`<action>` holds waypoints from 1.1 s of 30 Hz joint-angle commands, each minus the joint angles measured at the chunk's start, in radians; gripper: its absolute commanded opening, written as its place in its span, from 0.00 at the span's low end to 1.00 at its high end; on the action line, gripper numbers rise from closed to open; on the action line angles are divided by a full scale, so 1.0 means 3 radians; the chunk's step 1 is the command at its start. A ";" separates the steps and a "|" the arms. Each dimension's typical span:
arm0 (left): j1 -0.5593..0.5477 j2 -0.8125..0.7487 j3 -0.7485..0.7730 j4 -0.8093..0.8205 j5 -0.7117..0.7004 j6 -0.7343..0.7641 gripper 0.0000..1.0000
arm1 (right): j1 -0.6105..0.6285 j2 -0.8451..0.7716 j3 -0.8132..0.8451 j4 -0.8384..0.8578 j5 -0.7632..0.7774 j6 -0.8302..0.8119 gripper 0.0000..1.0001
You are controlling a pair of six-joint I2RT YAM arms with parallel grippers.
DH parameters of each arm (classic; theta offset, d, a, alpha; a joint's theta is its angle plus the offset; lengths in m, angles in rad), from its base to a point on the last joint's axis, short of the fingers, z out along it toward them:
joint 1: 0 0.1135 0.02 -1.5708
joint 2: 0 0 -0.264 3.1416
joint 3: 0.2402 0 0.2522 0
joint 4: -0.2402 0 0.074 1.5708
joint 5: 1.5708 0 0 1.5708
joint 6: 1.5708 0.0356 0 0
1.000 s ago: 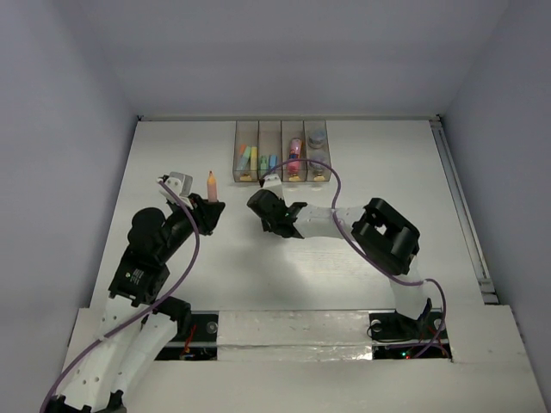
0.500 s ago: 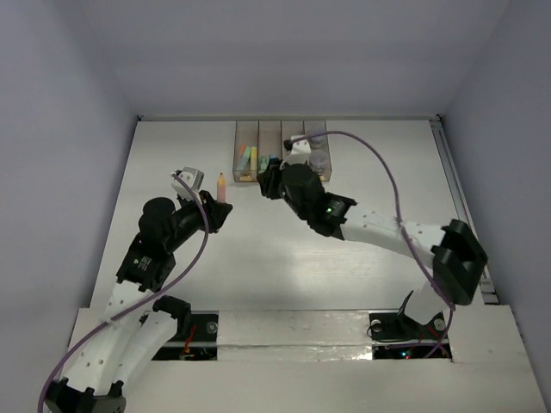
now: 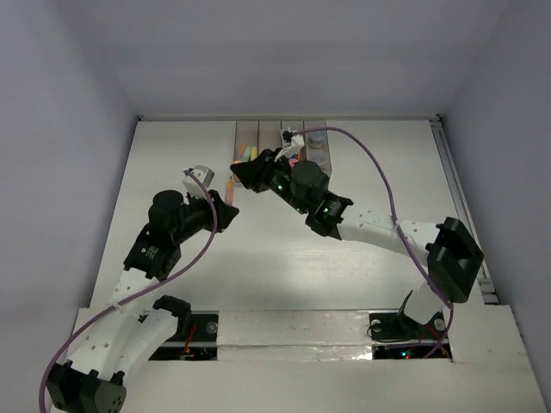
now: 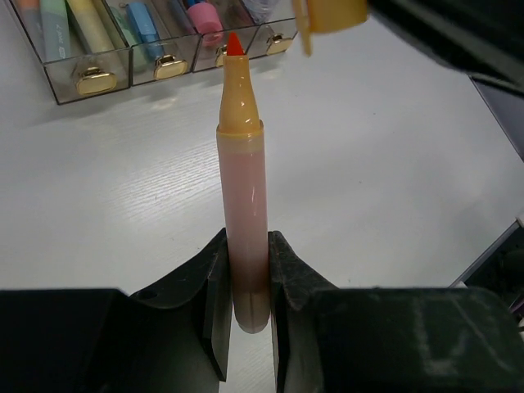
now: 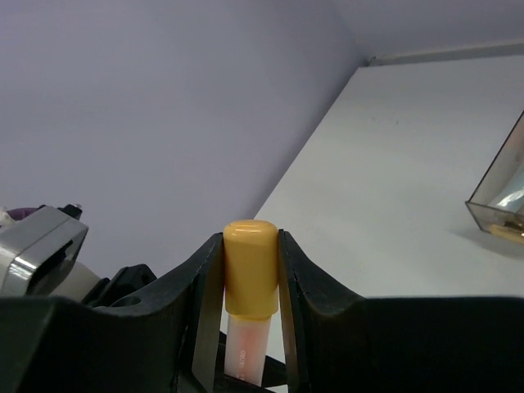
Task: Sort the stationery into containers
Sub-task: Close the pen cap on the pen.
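done: coloured sticks (image 4: 147,24) already lie in the containers (image 4: 61,78)
left gripper (image 4: 246,274): I'm clamped on the uncapped orange marker (image 4: 243,180), tip toward the bins
right gripper (image 5: 250,246): pinching the cap (image 5: 250,270), near that tip, not on yet
left to do: probably cap it, then bin it

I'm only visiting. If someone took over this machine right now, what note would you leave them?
The left gripper is shut on an uncapped orange marker, held upright.
The right gripper is shut on a matching orange cap, near the marker's tip but not yet on it.
The containers already hold green, yellow, blue and pink markers.
Left to do: probably cap the marker, then drop it into a container.
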 commanded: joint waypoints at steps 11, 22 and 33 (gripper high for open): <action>0.0013 -0.0017 0.0074 0.0188 0.0124 0.0040 0.00 | -0.0009 0.0170 0.0220 0.0370 -0.0204 0.0166 0.12; 0.0013 -0.0027 0.0079 0.0194 0.0159 0.0040 0.00 | 0.0021 0.0333 0.0435 0.0293 -0.0148 0.0044 0.12; 0.0013 -0.0135 0.0074 0.0209 0.0062 0.0030 0.00 | 0.0021 0.0343 0.0328 0.0319 -0.0148 0.0069 0.12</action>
